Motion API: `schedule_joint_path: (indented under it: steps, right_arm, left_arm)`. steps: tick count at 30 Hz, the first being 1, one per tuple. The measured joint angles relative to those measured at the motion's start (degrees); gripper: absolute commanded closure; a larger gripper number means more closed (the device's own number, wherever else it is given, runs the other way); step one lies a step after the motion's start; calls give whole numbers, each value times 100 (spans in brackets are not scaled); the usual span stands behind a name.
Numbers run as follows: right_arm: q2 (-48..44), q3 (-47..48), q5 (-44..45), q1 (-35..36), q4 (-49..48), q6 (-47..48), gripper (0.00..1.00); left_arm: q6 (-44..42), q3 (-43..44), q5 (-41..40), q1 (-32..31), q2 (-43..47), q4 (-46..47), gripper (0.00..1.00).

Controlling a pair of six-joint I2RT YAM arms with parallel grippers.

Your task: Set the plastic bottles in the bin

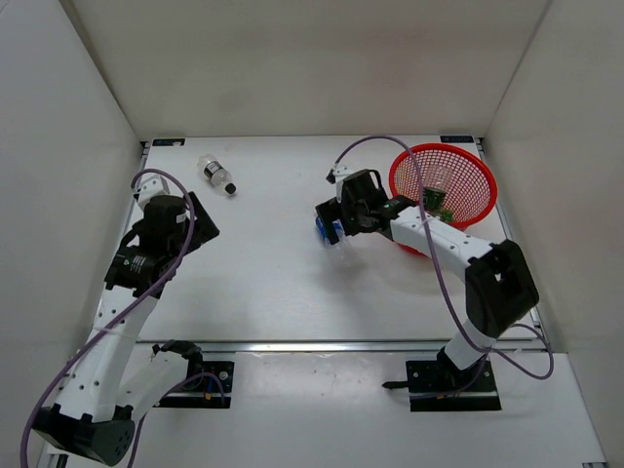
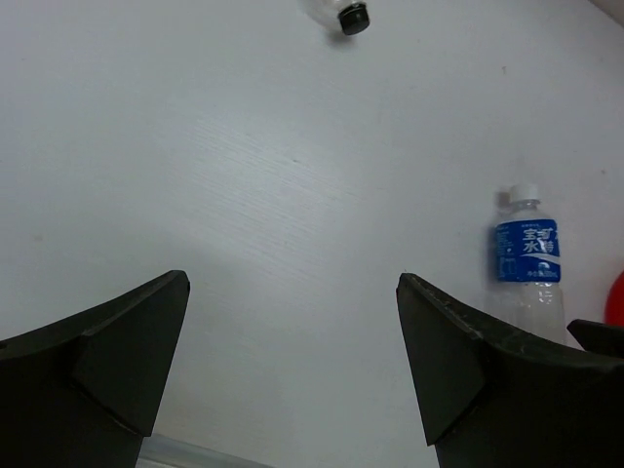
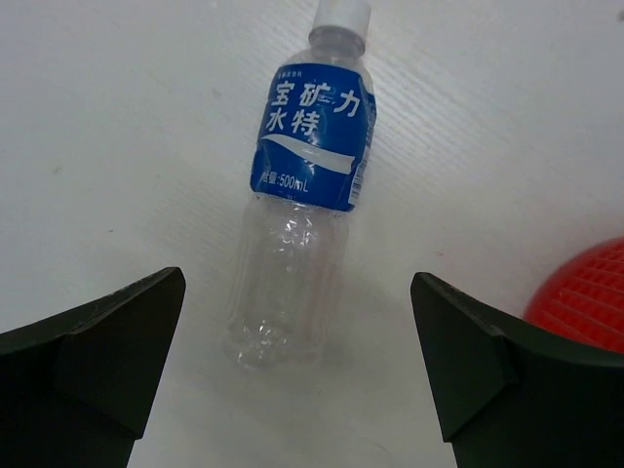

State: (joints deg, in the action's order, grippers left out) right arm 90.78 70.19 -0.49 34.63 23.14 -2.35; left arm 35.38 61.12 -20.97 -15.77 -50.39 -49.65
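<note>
1. Top external view:
   - The red bin [image 1: 402, 174] is sitting at about 2 o'clock on the white table [image 1: 263, 292].
   - Inside it a green bottle [image 1: 438, 206] and a second clear bottle [image 1: 436, 181] are lying together. Their caps are too small to make out.
   - The black-capped bottle [image 1: 216, 174] is lying at about 11 o'clock, far from the bin.
   - The right gripper [image 1: 339, 230] is hovering over the blue-label bottle [image 1: 328, 232], which is resting just off the bin's 9 o'clock side.
   - The left gripper [image 1: 200, 222] is hanging above bare table at 9 o'clock, pointing toward 2 o'clock and holding nothing.

2. Left wrist view:
   - The left gripper [image 2: 292, 370] is standing with its fingers spread wide and only table between them.
   - The black-capped bottle [image 2: 338, 12] is peeking in at 12 o'clock.
   - The blue-label bottle [image 2: 526, 268] is showing at 3 o'clock, with a sliver of the bin [image 2: 616, 297] just beyond it.

3. Right wrist view:
   - The right gripper [image 3: 297, 361] is gaping wide, gripping nothing.
   - The blue-label bottle [image 3: 302, 195] is lying on the table ahead of the gap, its white cap pointing to 12 o'clock, apart from both fingers.
   - The bin [image 3: 585, 297] is showing at 4 o'clock.
</note>
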Motion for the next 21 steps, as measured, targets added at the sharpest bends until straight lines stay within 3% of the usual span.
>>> schedule_joint_path:
  steps: [11,16,21]
  right_arm:
    - [1141,-221,50,170,-780,68,7]
    - [1191,-492,-90,199,-1036,0,37]
    - [1220,-431,-39,297,-949,48,50]
  left_arm:
    - [2,-66,-92,28,-33,-348,1]
    - [7,-76,-85,28,61,-369,2]
    - [4,-79,-85,31,225,-376,1]
